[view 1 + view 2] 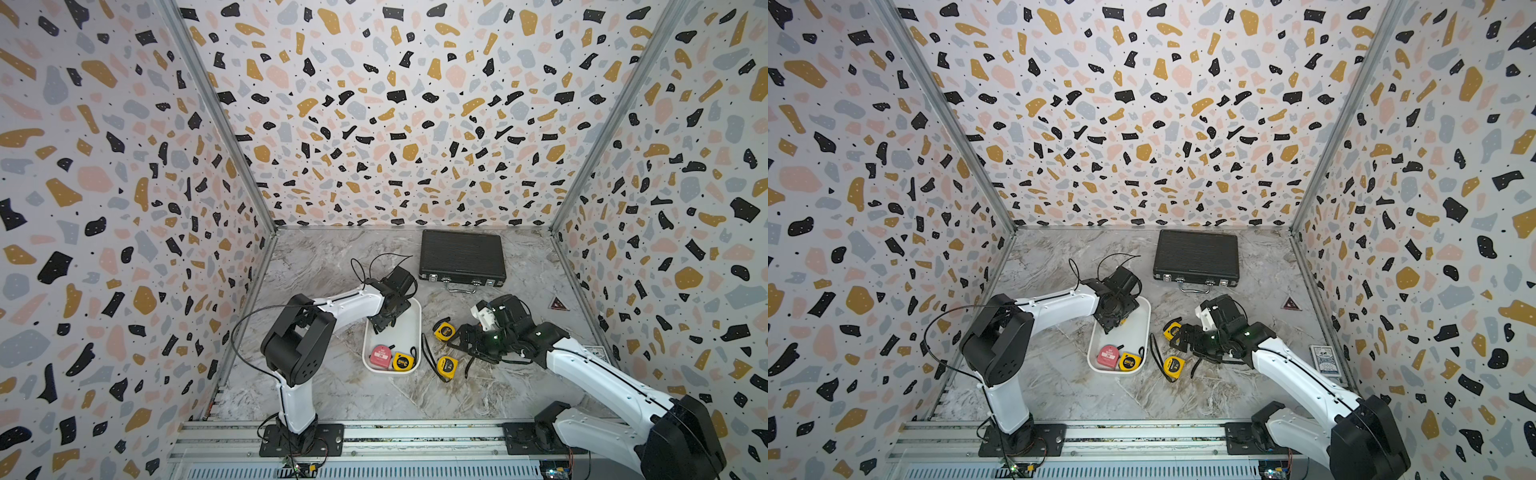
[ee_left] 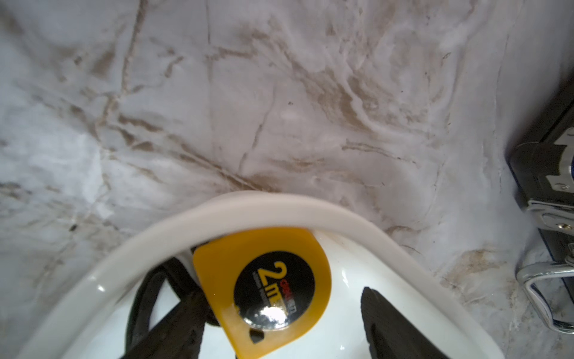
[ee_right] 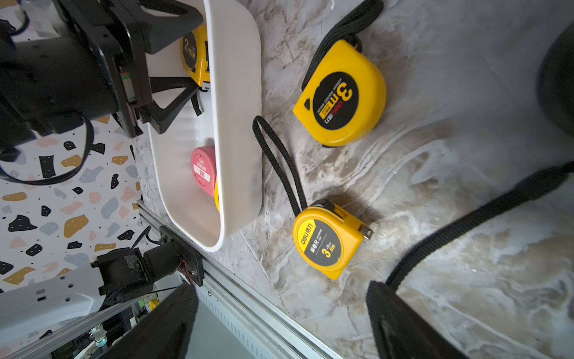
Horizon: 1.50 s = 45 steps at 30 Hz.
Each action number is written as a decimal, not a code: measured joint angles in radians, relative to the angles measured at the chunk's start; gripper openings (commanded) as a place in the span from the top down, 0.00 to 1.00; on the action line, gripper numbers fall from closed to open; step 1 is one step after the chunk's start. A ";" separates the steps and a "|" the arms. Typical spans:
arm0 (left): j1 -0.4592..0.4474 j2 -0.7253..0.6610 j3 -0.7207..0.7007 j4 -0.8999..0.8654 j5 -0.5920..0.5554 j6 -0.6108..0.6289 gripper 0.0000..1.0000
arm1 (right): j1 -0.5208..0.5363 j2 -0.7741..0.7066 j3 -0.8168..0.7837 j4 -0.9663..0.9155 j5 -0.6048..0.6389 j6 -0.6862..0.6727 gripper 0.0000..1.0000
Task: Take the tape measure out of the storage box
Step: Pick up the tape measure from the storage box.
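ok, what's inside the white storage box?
Three: a pink tape measure and a yellow tape measure at the near end, and a yellow 2m tape measure at the far end between the open jaws of the left gripper. In both top views the gripper mostly covers it.

Five tape measures show, four yellow and one pink. Three lie in the one white storage box (image 1: 398, 334): the pink tape measure (image 1: 380, 356), the yellow tape measure beside it (image 1: 404, 361) and the 2m tape measure (image 2: 264, 292). Two lie on the tabletop (image 1: 332, 386), the far 3m tape measure (image 1: 444, 331) and the near 3m tape measure (image 1: 447, 367). There are also one black briefcase (image 1: 461, 257), one red triangle (image 1: 558, 304), one blue card box (image 1: 1325, 359) and two robot arms, the left arm (image 1: 353, 305) and the right arm (image 1: 590, 370).
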 measured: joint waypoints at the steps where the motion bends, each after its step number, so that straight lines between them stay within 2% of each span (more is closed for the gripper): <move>1: 0.000 0.000 0.000 0.001 -0.003 -0.005 0.19 | -0.001 0.004 0.004 0.002 -0.003 0.000 0.09; 17: 0.000 0.003 -0.021 0.016 -0.056 -0.035 0.23 | -0.006 0.041 0.021 0.029 -0.027 -0.008 0.10; 27: 0.000 0.029 -0.026 0.031 -0.076 -0.037 0.34 | -0.006 0.041 0.021 0.037 -0.027 -0.008 0.10; 34: 0.000 0.029 -0.028 0.033 -0.077 -0.035 0.53 | -0.008 0.041 0.021 0.043 -0.027 -0.007 0.10; 37: -0.001 0.029 -0.028 0.033 -0.076 -0.035 0.58 | -0.008 0.041 0.021 0.043 -0.027 -0.007 0.10; 40: -0.002 0.029 -0.028 0.033 -0.074 -0.035 0.69 | -0.008 0.041 0.021 0.043 -0.027 -0.007 0.11; 45: -0.014 0.028 -0.028 0.033 -0.072 -0.033 0.94 | -0.008 0.041 0.021 0.043 -0.027 -0.007 0.11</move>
